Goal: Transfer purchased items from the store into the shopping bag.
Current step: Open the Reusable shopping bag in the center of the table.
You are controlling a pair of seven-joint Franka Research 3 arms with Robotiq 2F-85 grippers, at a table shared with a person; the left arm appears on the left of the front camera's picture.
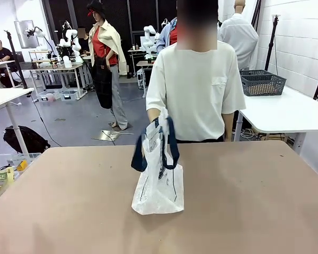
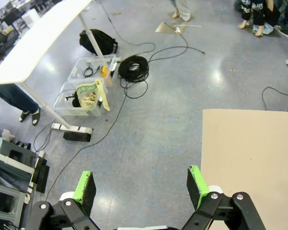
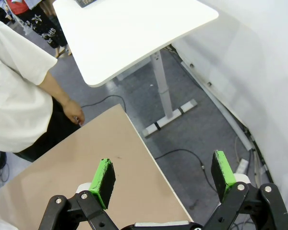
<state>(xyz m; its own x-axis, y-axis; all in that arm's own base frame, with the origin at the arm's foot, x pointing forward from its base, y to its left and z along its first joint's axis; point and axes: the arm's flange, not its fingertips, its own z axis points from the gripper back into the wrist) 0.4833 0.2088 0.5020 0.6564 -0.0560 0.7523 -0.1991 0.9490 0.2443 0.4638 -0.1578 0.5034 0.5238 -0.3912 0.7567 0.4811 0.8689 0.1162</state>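
The shopping bag [image 1: 158, 177], translucent white crinkly plastic with dark navy handles, stands upright on the brown table [image 1: 244, 201] near its middle. A person in a white shirt [image 1: 196, 90] stands at the far edge and holds the bag's top with one hand [image 1: 152, 117]. The purchased items are out of view. My left gripper [image 2: 140, 187] hangs open over the floor beside the table's corner, nothing between its green pads. My right gripper [image 3: 163, 173] is open above the table's other corner [image 3: 120, 143], also empty.
A white side table [image 1: 286, 111] at the right carries a dark mesh basket [image 1: 262, 83]. Clear plastic bins [image 2: 84, 91], a cable coil [image 2: 134, 68] and a black bag [image 2: 98, 42] lie on the floor left of the table. The person's other hand [image 3: 76, 114] hangs by the table's far edge.
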